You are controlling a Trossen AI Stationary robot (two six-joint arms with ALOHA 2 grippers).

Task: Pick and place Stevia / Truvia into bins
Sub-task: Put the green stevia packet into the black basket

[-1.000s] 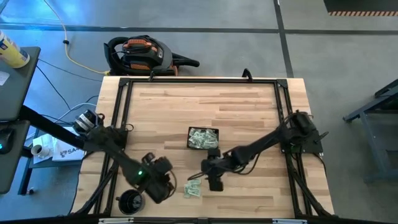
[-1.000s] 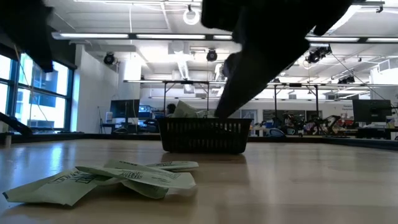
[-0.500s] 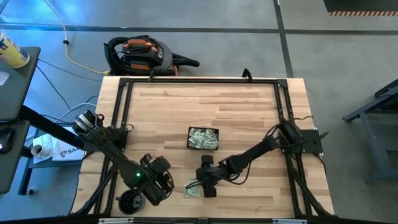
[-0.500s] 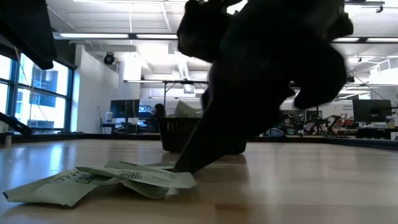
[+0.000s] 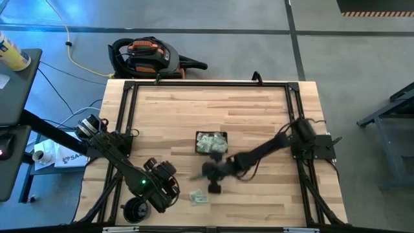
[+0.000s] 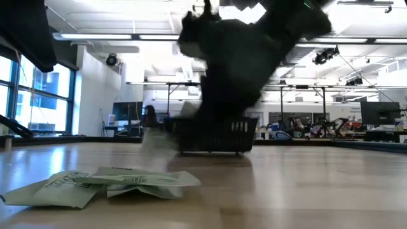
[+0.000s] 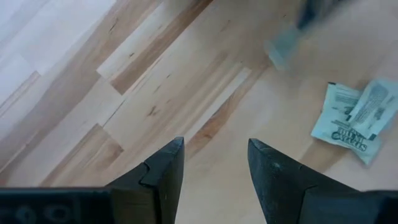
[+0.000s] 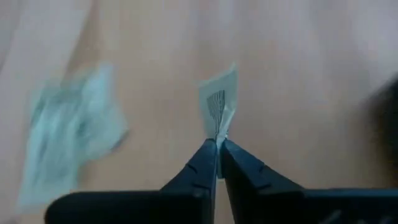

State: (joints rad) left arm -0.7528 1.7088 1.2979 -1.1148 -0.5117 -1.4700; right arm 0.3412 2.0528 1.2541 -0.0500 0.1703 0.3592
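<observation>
Pale green and white Stevia sachets (image 5: 198, 197) lie in a small loose pile near the table's front edge, also in the low view (image 6: 108, 183) and the left wrist view (image 7: 354, 118). More sachets fill the black mesh bin (image 5: 211, 143) at the table's middle. My right gripper (image 8: 217, 146) is between the pile and the bin (image 6: 213, 135), above the table, shut on one sachet (image 8: 219, 99). My left gripper (image 7: 214, 155) stands open over bare wood at the front left, holding nothing. My right gripper pinches one sachet by its edge (image 8: 217, 132) between the two fingertips. The rest of the sachet sticks out beyond the tips. It is lifted clear of the table and of the pile.
A round black cup (image 5: 134, 209) stands at the front left corner beside my left arm. A black frame (image 5: 129, 90) runs around the tabletop. Bare wood lies between the bin and the far edge.
My right gripper went down toward the near edge onto the sachet pile, shut on one sachet, then rose and swung back toward the bin with it. The rest of the pile stays on the table, slightly shifted.
</observation>
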